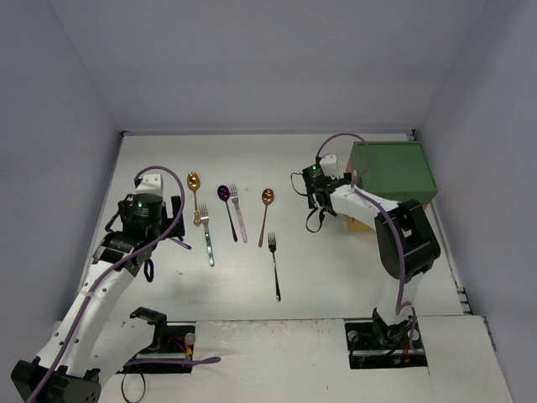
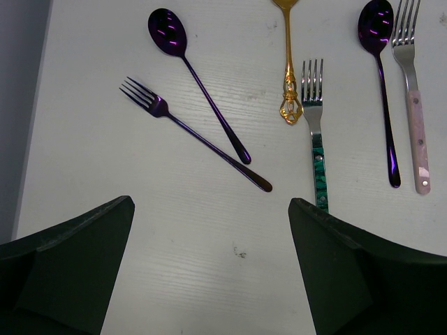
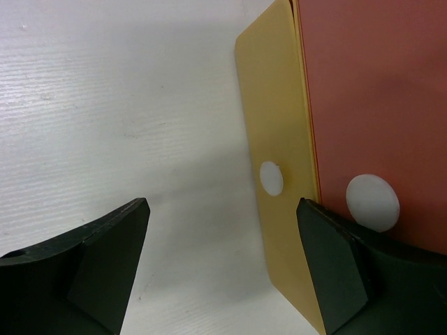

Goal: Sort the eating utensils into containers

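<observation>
The eating utensils lie in a loose row on the white table: a gold spoon point(image 1: 195, 186), a teal-handled fork point(image 1: 205, 235), a purple spoon point(image 1: 225, 197), a pink-handled fork point(image 1: 238, 214), a copper spoon point(image 1: 267, 201) and a black fork point(image 1: 273, 267). The left wrist view adds another purple spoon point(image 2: 188, 66) and a purple fork point(image 2: 188, 132). My left gripper point(image 1: 164, 239) point(image 2: 209, 237) hangs open over bare table just below that fork's handle. The containers point(image 1: 392, 170) stand at the right with the green one on top. My right gripper point(image 1: 323, 201) point(image 3: 222, 230) is open beside them, facing the yellow front point(image 3: 279, 112) and red front point(image 3: 377, 84).
Each drawer front carries a round white knob, yellow point(image 3: 271, 177) and red point(image 3: 372, 201). Grey walls close in the table on the left, back and right. The arm bases point(image 1: 386, 340) sit at the near edge.
</observation>
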Robot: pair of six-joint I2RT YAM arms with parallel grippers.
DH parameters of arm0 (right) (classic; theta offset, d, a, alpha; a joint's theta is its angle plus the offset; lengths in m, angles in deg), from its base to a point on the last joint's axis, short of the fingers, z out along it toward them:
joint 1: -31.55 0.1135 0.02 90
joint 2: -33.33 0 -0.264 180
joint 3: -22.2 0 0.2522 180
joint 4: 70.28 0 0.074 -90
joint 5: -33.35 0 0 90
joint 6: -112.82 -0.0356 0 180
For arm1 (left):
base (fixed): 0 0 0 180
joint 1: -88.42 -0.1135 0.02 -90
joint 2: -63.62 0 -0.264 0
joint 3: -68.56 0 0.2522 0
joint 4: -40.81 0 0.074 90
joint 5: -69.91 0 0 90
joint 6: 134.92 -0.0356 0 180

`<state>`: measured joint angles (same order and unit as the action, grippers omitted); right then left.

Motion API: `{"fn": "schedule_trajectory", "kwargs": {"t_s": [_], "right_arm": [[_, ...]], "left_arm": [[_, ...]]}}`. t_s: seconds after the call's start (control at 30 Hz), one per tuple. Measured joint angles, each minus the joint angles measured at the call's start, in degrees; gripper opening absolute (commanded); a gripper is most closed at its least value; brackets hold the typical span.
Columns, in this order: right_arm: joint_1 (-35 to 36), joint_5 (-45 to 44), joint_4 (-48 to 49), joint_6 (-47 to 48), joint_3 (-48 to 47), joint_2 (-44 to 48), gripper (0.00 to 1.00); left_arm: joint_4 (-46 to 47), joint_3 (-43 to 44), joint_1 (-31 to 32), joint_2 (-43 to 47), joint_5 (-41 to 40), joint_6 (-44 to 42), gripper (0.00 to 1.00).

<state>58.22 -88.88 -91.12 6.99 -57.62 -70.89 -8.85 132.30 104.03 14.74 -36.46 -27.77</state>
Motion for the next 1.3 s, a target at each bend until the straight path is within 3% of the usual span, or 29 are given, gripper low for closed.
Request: {"fn": "schedule_trajectory", "kwargs": {"t_s": [0.23, 0.5, 0.6, 0.97, 1.3], "right_arm": [[1.92, -0.69, -2.46, 2.1, -0.27, 2.38, 0.77], [11.07, -9.95, -4.73, 8.6, -6.58, 6.55, 0.75], [10.78, -13.32, -5.11, 10.36, -7.16, 6.65, 0.74], [8.59, -21.54, -6.7, 15.12, -7.5, 2.06, 0.55], [8.57, -30.27, -7.03, 20.06, -9.19, -3.93, 0.53]], "left_arm": [[0.0, 0.0, 0.0, -0.27, 0.05, 0.0, 0.91], [0.0, 0.0, 0.0, -0.24, 0.07, -0.02, 0.91], [0.0, 0.0, 0.0, -0.13, 0.07, -0.04, 0.91], [0.0, 0.0, 0.0, 0.82, 0.12, -0.04, 0.91], [-0.01, -0.11, 0.0, 1.26, 0.34, -0.04, 0.91]]}}
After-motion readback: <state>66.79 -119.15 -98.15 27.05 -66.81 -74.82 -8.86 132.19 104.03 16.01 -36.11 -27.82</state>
